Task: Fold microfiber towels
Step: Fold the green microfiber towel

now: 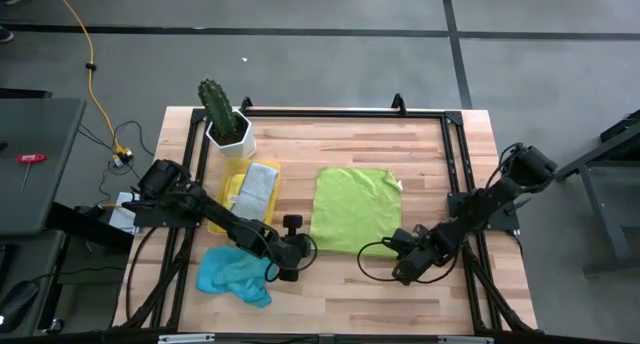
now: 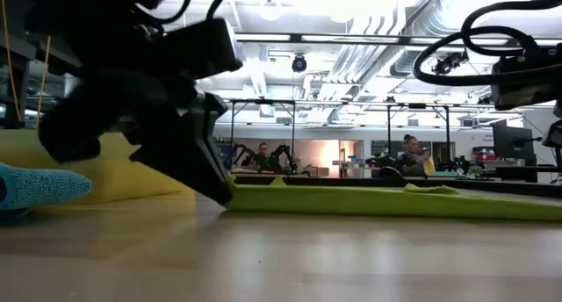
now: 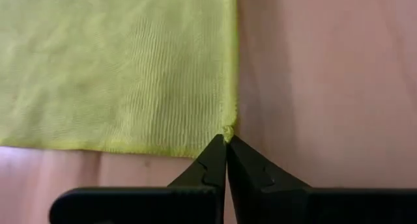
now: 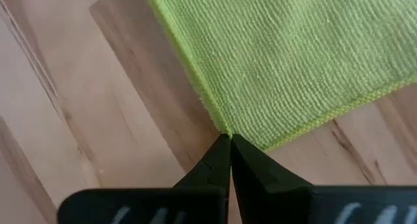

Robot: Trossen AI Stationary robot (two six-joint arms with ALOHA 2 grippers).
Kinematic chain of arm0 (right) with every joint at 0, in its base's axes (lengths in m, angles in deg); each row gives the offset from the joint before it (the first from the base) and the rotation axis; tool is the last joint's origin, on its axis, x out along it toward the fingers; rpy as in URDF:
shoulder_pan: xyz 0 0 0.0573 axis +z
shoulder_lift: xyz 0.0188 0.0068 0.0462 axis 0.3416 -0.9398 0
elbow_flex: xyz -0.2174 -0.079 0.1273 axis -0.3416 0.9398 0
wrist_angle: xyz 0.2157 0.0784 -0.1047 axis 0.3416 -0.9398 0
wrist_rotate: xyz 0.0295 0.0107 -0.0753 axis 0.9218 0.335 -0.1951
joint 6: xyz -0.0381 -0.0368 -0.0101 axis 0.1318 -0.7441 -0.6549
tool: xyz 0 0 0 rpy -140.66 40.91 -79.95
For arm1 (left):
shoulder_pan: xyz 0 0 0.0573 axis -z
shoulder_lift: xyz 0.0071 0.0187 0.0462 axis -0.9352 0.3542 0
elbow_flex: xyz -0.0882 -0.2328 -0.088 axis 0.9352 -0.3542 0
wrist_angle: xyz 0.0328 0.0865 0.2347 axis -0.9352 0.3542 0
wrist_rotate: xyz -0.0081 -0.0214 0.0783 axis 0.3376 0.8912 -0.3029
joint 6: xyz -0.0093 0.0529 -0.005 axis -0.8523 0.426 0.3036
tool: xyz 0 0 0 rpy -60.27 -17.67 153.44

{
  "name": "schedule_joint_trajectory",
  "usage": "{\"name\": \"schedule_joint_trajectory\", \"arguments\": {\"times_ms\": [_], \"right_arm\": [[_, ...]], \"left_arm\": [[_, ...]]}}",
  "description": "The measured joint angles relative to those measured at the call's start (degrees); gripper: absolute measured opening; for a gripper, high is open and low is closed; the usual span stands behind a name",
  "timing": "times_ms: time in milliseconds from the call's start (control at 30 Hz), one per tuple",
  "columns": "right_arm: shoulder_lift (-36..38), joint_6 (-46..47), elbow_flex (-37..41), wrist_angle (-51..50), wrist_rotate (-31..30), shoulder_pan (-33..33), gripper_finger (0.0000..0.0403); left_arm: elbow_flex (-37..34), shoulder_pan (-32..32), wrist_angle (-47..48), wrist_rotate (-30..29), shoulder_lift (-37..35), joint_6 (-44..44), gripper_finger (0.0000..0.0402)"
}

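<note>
In the middle of the high view, a lime green towel [image 1: 356,208] lies spread flat on the wooden desk [image 1: 440,294], one upper corner slightly turned up. The left end effector [image 1: 300,250] sits at its lower left corner with its fingers pressed together; the left wrist view shows the tips pinching that corner [image 3: 227,133] of the cloth. The right end effector [image 1: 396,242] is at the lower right corner, fingers likewise pressed together, and the right wrist view shows the tips meeting exactly on the corner [image 4: 226,134].

To the lower left of the frame, a light blue towel [image 1: 232,274] lies crumpled just beside the left arm's forearm, apart from the green one. Above it, a yellow tray [image 1: 235,187] holds a grey towel [image 1: 260,187], folded, near the green towel's left edge but not touching it. A potted cactus [image 1: 222,114] in a white pot stands at the upper left of the desk. A black frame [image 1: 345,113] runs along the desk's far and side edges. In the low view, people sit at distant benches in the room behind.
</note>
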Motion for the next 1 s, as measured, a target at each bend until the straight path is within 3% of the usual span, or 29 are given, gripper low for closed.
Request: {"name": "schedule_joint_trajectory", "arguments": {"times_ms": [300, 567, 733, 900, 1000], "right_arm": [[0.2, -5.4, 0.1, -0.1, -1.3, -1.2, 0.0014], [0.3, -6.3, -0.3, -0.8, -0.5, -1.2, 0.0105], [0.3, -12.3, -5.4, -8.3, 2.2, -1.3, 0.0154], [0.4, -16.4, -12.7, -21.7, -4.5, -1.3, 0.0163], [0.4, -18.4, -15.4, -27.3, -14.9, -1.5, 0.0163]], "left_arm": [[0.0, 1.5, -1.4, 4.3, 0.0, -3.3, 0.0000], [0.0, 1.5, -1.9, 4.2, 0.0, -3.9, 0.0001], [0.0, 1.4, -2.0, 4.2, 0.0, -3.9, 0.0001], [0.0, 1.4, -2.0, 4.1, 0.0, -3.9, 0.0001], [0.0, 1.4, -2.0, 3.6, 0.0, -3.9, 0.0001]]}}
